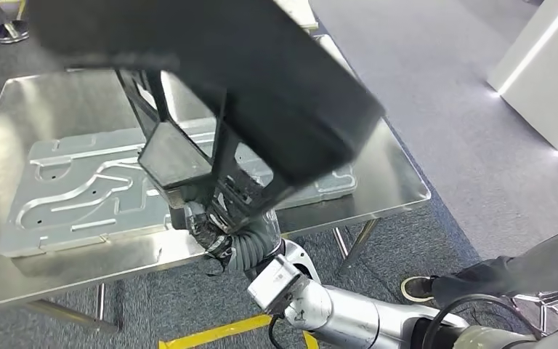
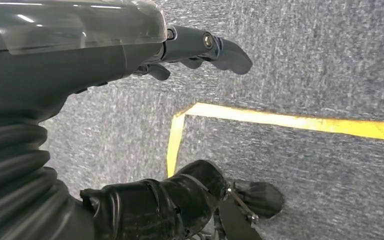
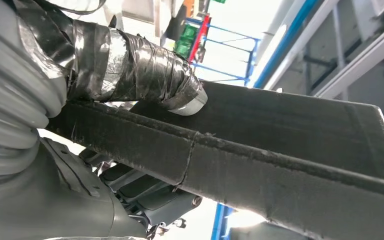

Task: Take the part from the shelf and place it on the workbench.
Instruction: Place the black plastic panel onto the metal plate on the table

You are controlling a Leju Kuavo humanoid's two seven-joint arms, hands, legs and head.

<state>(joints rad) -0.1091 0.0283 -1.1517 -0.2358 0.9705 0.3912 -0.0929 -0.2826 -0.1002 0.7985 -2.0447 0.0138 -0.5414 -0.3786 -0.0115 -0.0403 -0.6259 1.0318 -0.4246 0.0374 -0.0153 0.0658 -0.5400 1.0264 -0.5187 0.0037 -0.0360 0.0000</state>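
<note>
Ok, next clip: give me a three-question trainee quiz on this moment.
1. True or false: the black part already lies flat on the workbench.
2. Which hand holds the part? A) left hand B) right hand C) a person's hand
3. Fill in: on the workbench lies a grey metal ____ with grooves.

Key: 1 false, it is held up above the workbench; 2 B; 3 plate. The left hand hangs over the carpet, holding nothing.

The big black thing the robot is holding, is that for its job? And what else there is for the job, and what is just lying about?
For the job:
- black part, held up by the right hand
- shiny metal workbench under it, where it should go

Just there:
- grey stamped panel lying on the workbench
- yellow floor tape
- a person's shoe
- left hand, holding nothing
</note>
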